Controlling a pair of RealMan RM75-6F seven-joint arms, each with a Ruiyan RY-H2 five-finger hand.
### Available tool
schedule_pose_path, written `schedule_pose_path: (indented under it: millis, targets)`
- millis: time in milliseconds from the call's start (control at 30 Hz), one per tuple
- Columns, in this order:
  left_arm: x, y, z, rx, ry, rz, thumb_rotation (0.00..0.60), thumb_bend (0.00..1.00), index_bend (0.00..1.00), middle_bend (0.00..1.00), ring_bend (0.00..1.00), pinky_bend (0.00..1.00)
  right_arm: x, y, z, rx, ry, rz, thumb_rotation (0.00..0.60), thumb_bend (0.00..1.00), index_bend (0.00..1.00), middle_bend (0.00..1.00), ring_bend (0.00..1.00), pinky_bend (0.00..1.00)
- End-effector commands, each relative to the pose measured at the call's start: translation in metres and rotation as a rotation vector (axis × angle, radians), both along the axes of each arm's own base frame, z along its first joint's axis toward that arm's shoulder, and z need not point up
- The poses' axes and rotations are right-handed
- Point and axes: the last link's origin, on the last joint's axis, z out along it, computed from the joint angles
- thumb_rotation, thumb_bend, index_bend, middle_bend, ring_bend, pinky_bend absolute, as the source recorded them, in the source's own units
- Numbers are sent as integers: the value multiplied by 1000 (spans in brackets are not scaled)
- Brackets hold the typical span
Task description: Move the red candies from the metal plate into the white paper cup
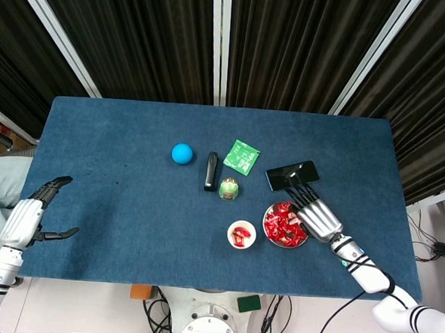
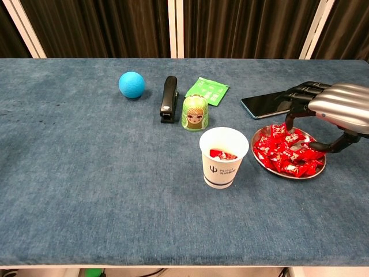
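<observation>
A: Left hand (image 1: pixel 32 219) idle over the table edge, fingers spread, holding nothing. White paper cup (image 2: pixel 223 157) already holds some candies.

B: Red candies (image 2: pixel 286 151) heaped on the metal plate (image 2: pixel 262 164). Right hand (image 2: pixel 328 112) is down at them, fingers apart, empty. Pinch one wrapper, lift straight.

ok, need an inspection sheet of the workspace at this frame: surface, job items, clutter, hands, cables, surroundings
Surface: blue cloth-covered table.
Job's things: metal plate piled with red candies; white paper cup beside it, a few candies inside.
Clutter: blue ball, black stapler, green packet, green doll figurine, smartphone.
Hands: right hand over the plate, fingers reaching down to the candies, grasp unclear; left hand open, over the table's edge.
Cables: some on the floor beside the table.
Surroundings: dark curtains behind.
</observation>
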Motion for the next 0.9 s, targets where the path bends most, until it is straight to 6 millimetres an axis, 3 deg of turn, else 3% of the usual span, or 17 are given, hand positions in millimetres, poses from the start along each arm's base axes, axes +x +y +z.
schedule_pose_path:
  millis: [33, 533, 900]
  targets:
    - [-1, 0, 1, 1, 0, 1, 600, 96, 135, 108, 120, 250, 1, -2, -3, -4, 4, -3, 600, 338, 390, 45, 0, 0]
    - [-4, -2, 0, 2, -4, 6, 600, 96, 135, 108, 120, 251, 1, -6, -11, -23, 22, -13, 600, 340, 456, 50, 0, 0]
    - [-5, -1, 0, 1, -5, 9, 600, 97, 134, 108, 120, 251, 2, -9, -17, -39, 16, -10, 600, 352, 570, 63, 0, 0]
